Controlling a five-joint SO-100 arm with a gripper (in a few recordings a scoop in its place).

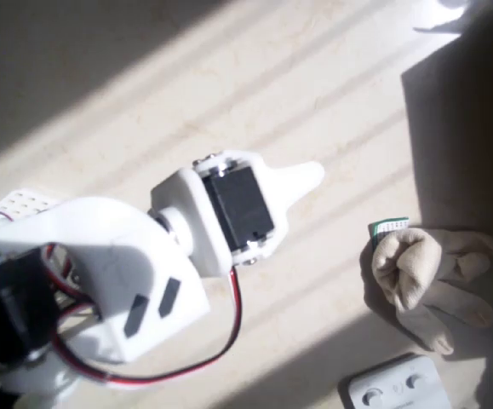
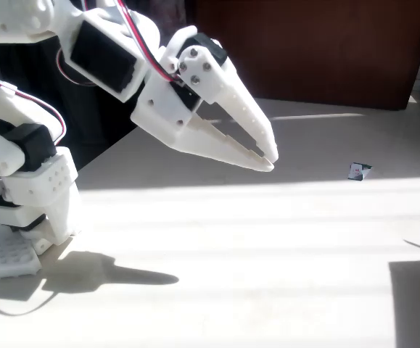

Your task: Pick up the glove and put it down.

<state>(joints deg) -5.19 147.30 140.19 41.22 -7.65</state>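
Beige fabric glove [image 1: 429, 277], one, beside one white device [image 1: 397, 388]; end effector [image 2: 270, 158] nearly closed, empty.

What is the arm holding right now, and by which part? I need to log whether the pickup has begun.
Nothing. The gripper hangs above the table with its jaws closed on nothing, apart from the glove lying on the table.

one glove [image 1: 421, 277], one green-white label [image 1: 388, 227] on it, one white button device [image 1: 397, 389], one arm with one tool [image 2: 270, 158], one desk [image 1: 144, 102]
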